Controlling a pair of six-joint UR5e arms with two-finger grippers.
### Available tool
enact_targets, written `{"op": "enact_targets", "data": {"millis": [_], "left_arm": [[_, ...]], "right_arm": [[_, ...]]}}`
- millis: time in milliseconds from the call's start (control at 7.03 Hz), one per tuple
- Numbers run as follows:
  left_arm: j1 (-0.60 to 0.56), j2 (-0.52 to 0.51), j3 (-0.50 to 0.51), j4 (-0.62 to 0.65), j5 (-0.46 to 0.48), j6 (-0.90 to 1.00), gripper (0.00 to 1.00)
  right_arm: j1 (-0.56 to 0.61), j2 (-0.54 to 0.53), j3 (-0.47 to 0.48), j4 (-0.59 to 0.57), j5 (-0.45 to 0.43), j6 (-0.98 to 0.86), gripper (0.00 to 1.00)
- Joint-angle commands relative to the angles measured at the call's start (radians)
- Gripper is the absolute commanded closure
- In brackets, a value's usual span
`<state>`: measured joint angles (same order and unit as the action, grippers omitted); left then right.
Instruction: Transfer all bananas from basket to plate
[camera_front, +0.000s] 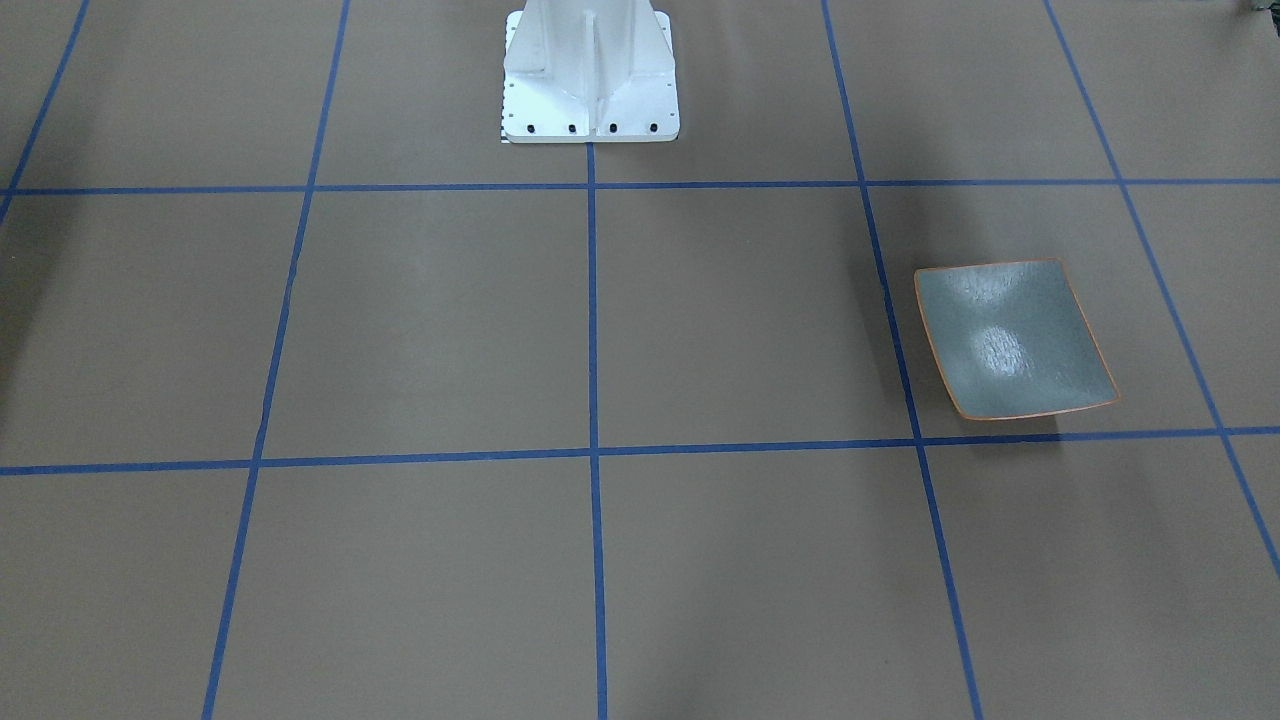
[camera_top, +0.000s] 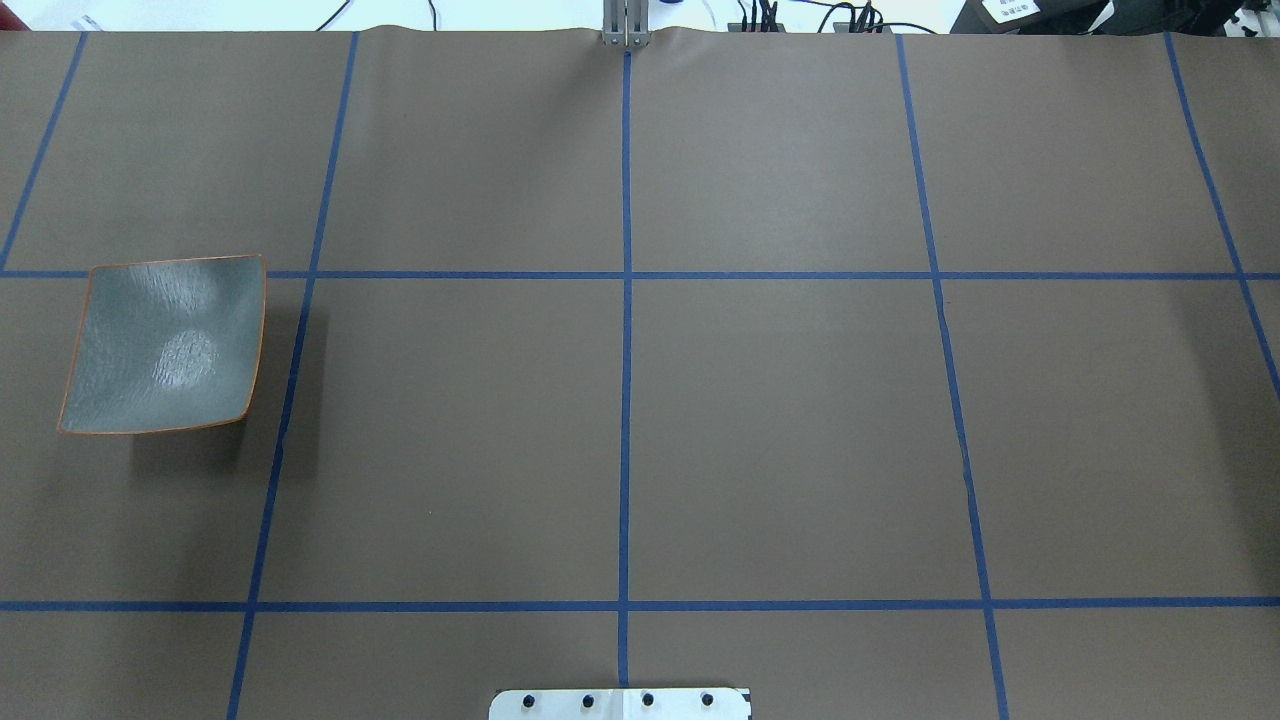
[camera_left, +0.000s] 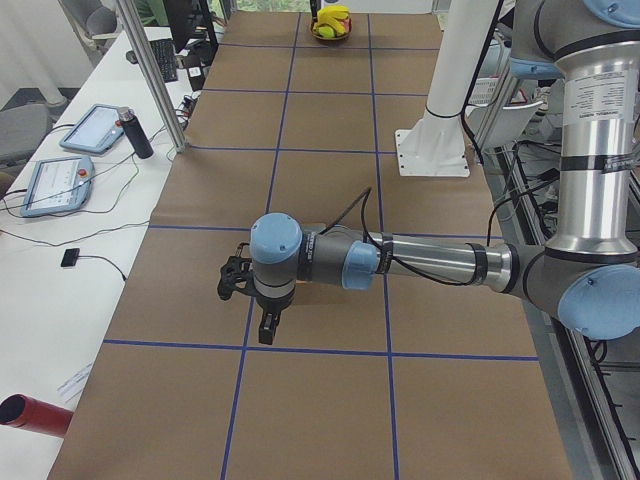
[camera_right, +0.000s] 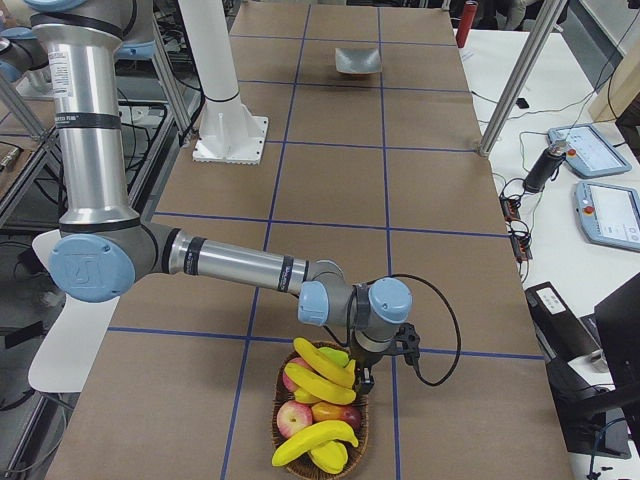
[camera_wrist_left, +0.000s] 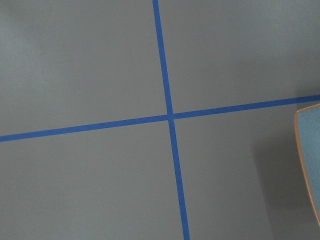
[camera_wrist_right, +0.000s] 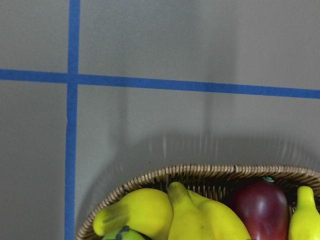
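Bananas (camera_right: 320, 385) sit in basket (camera_wrist_right: 200, 172), right below right gripper (camera_right: 362, 380) fingertips, top one just beside them. Plate (camera_front: 1010, 340) is well apart from those fingers, near left gripper (camera_left: 267, 333), off to its side. Can't tell finger gap on either gripper.

The overhead camera sat behind the pedestal (camera_top: 620, 704) and looked forward and down. The front-facing one faced it steeply from across the table (camera_front: 740, 330) — both caught the plate (camera_top: 165, 345). The side cameras looked along the table from opposite ends. The wrist cameras hung close: left by the plate's corner, right over the basket (camera_wrist_right: 200, 173) rim.
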<state>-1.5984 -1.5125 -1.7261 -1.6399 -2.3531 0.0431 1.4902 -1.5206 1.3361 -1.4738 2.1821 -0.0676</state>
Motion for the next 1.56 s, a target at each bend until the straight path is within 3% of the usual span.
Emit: {"op": "enact_targets", "data": {"millis": [0,284,1422], "left_arm": [[0.0,0.0,0.01,-0.018,0.0,0.001,0.0],[0.0,0.0,0.01,-0.021,0.0,0.003,0.0],[0.0,0.003,0.023,-0.054,0.0,0.003,0.0]], "right_arm": [[-0.022,0.0,-0.003,0.0,-0.031,-0.012,0.21],[-0.044,-0.001,-0.003,0.0,-0.07,-0.026,0.21],[-0.051,-0.01,-0.003,-0.005,-0.07,-0.051,0.26]]}}
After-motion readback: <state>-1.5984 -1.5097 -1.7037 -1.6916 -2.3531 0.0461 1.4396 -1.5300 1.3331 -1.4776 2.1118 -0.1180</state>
